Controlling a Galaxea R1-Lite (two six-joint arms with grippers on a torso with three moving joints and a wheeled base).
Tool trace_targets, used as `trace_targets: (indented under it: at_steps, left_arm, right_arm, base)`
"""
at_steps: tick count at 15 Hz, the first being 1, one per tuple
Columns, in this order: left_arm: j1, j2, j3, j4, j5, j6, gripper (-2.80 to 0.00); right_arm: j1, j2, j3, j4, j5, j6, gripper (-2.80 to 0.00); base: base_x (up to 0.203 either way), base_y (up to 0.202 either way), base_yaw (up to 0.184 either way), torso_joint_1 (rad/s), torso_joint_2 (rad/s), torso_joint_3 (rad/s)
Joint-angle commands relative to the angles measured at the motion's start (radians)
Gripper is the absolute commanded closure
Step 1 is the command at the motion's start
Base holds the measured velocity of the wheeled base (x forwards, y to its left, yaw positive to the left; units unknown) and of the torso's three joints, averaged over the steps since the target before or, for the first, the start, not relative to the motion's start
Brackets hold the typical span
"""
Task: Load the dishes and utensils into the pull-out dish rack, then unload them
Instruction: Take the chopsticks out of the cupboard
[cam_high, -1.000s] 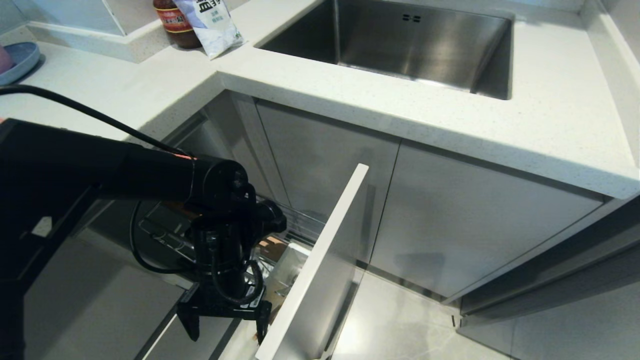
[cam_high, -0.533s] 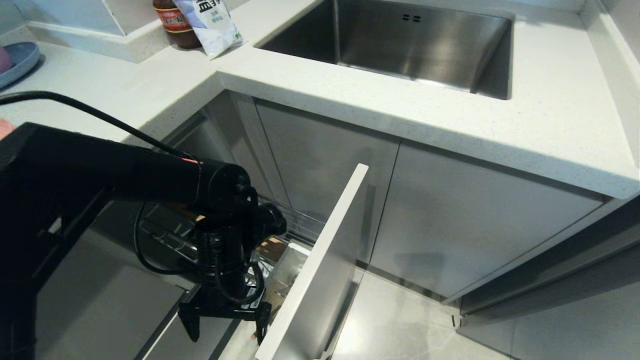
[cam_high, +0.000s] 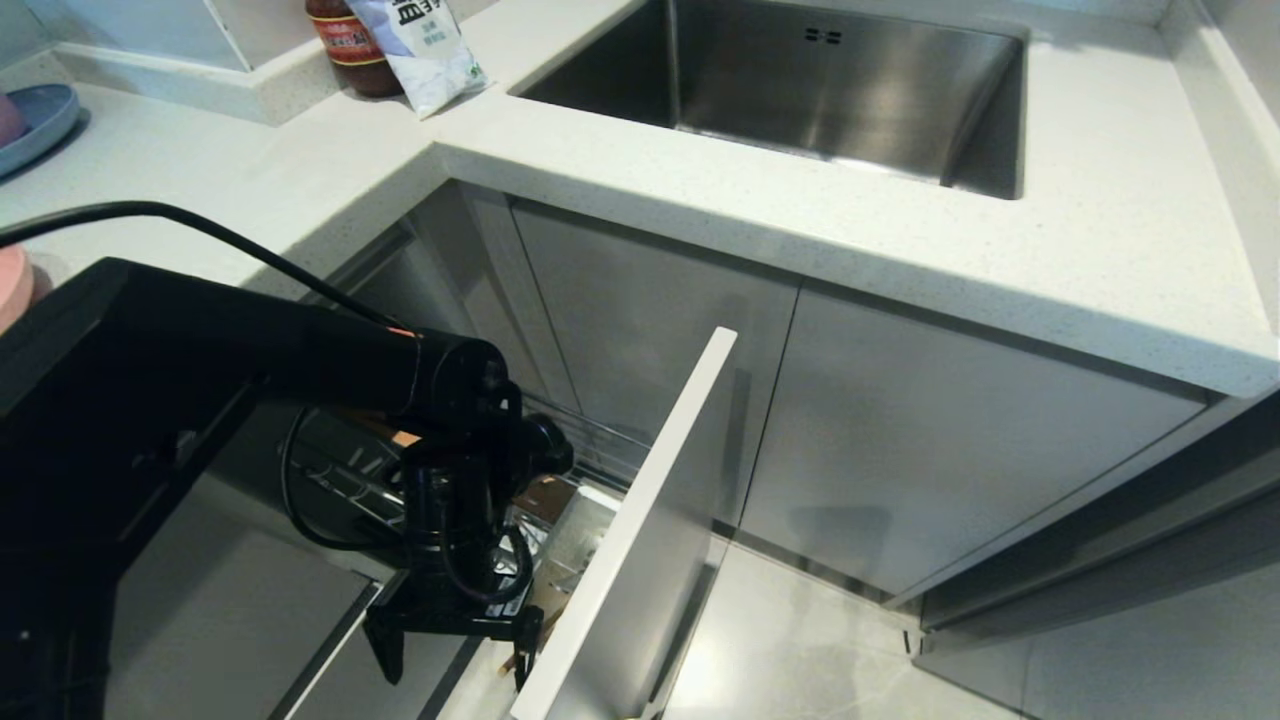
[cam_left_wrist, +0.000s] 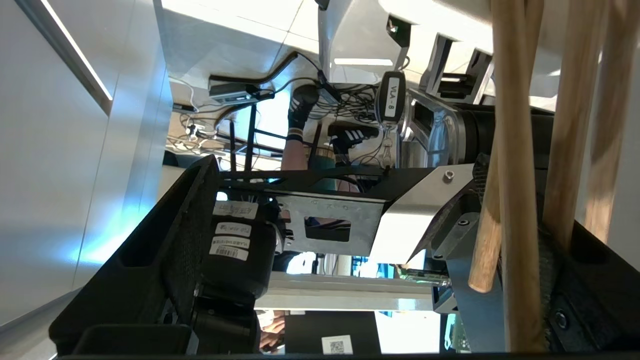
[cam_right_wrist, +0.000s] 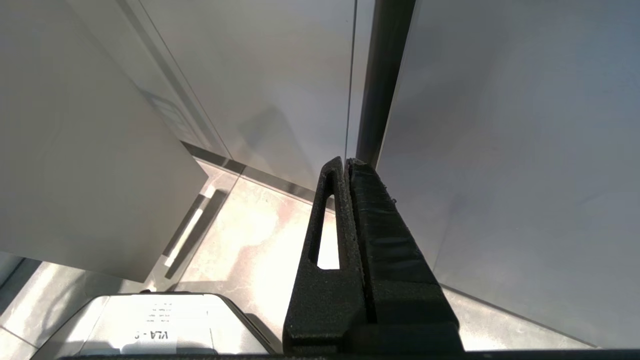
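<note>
The pull-out dish rack stands drawn out from under the counter, its tall white front panel toward me and its white cutlery box just behind the panel. My left gripper hangs open beside the box, low in the rack. In the left wrist view the left gripper has its jaws wide apart, and light wooden chopsticks stand close against one finger, not clamped. A pink plate shows its edge on the counter, far left. My right gripper is shut and parked by a cabinet door.
A steel sink is set in the white countertop. A sauce bottle, a white bag and a blue plate stand at the back left. A person's legs show behind my base.
My left forearm has sunk a little, uncovering the pink plate's edge. The left gripper has barely shifted and has stayed open.
</note>
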Motion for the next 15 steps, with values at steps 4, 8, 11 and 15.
trace_targets:
  at_steps: [4,8,11,15]
  left_arm:
    - [0.0,0.009,-0.004,0.006,-0.001,-0.003,-2.8]
    - [-0.001,0.005,-0.005,0.008,-0.002,-0.003,0.0]
    - [-0.009,0.005,-0.011,0.01,-0.03,-0.005,0.0]
    - [-0.018,0.003,-0.013,0.008,-0.051,-0.005,0.0]
  right_arm:
    - [0.0,-0.002,0.001,0.0,0.0,0.001,0.0]
    - [0.0,-0.002,0.0,0.0,0.0,0.001,0.0]
    - [0.0,-0.002,0.0,0.0,0.0,0.001,0.0]
    - [0.0,-0.002,0.002,0.0,0.0,0.001,0.0]
  base:
    - [0.0,0.0,0.0,0.0,0.0,0.0]
    - [0.0,0.0,0.0,0.0,0.0,0.0]
    - [0.0,0.0,0.0,0.0,0.0,0.0]
    - [0.0,0.0,0.0,0.0,0.0,0.0]
